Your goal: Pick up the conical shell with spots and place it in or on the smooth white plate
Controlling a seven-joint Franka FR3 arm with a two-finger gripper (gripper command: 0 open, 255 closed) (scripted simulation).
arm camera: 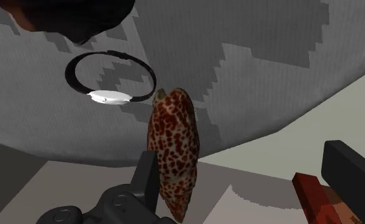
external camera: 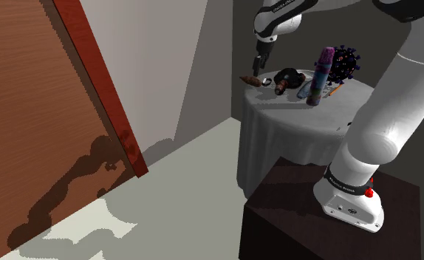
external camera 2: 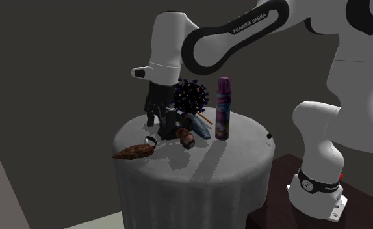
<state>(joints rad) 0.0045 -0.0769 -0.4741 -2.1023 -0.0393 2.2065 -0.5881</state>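
Brown-spotted cream shell (arm camera: 173,147); spiky ball (external camera: 343,63), seemingly dark purple.

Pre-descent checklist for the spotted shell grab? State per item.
1. Gripper open: ok, the fingers stand apart.
2. Spotted shell free: ok, it lies on the table, unclasped.
3. Shell centred between the fingers: not ok, it sits hard by one finger and far from the other.
4. Shell's footing: not ok, it lies at the rim of the clothed table with one end past the edge; a nudge might tip it off.
5. Black ring clear of the shell: cannot tell, it lies right by the shell's blunt end.
6. Plate as drop target: cannot tell where it stands.
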